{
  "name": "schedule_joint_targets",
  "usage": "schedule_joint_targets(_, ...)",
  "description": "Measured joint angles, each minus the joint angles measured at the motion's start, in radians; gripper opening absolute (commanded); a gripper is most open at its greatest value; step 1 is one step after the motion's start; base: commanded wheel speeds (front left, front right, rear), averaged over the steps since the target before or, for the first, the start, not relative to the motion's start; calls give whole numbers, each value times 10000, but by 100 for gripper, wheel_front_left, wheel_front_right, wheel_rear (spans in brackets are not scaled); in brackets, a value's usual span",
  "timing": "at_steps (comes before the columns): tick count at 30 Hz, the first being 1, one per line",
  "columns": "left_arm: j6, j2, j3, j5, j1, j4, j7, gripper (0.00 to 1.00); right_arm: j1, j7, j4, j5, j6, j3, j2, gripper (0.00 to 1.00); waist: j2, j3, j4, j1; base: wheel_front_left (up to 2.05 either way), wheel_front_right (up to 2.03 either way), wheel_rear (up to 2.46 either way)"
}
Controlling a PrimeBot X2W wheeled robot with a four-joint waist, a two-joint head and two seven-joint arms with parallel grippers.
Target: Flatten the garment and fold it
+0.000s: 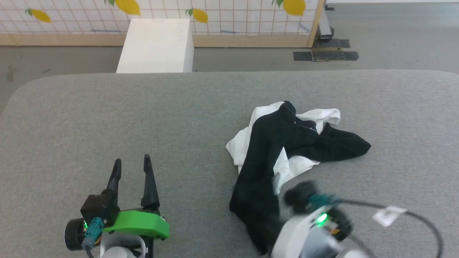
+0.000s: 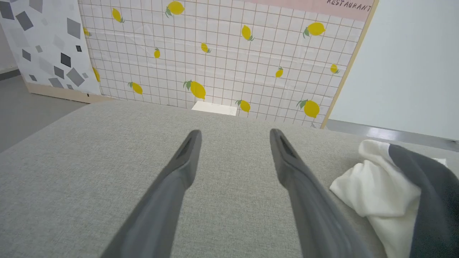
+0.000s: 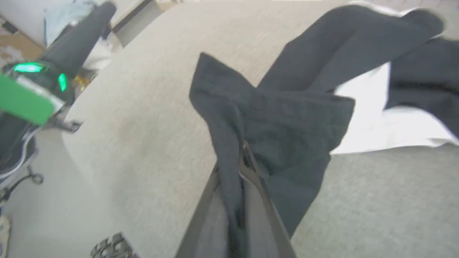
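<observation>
The surface is a broad flat pad covered in grey woven cloth, with rounded far corners. One item lies on it: the garment, crumpled, right of centre. Its white cloth is bunched underneath. One black sleeve runs across the heap toward the near edge, and a second black sleeve extends to the right.

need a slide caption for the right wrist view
Right gripper shut on a black fold of the crumpled shirt on the grey table.
</observation>
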Motion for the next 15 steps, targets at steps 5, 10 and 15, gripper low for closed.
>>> schedule_joint_targets(5, -73, -6, -169, -4, -4, 54, 0, 100, 657, 1141, -174, 280, 2, 1555, -92, 0, 0, -198, -190, 0, 0, 0, 0)
schedule_joint_targets(10, -138, -10, -330, -4, -1, 209, 0, 100, 690, 654, -299, 311, 2, 1262, -221, 100, 0, -301, -230, 0, 0, 0, 0)
schedule_joint_targets(15, -353, -12, -541, 15, 10, 362, 0, 100, 654, -1383, -1070, -221, 2, -644, -155, 100, 0, -391, -259, 0, 0, 0, 0)
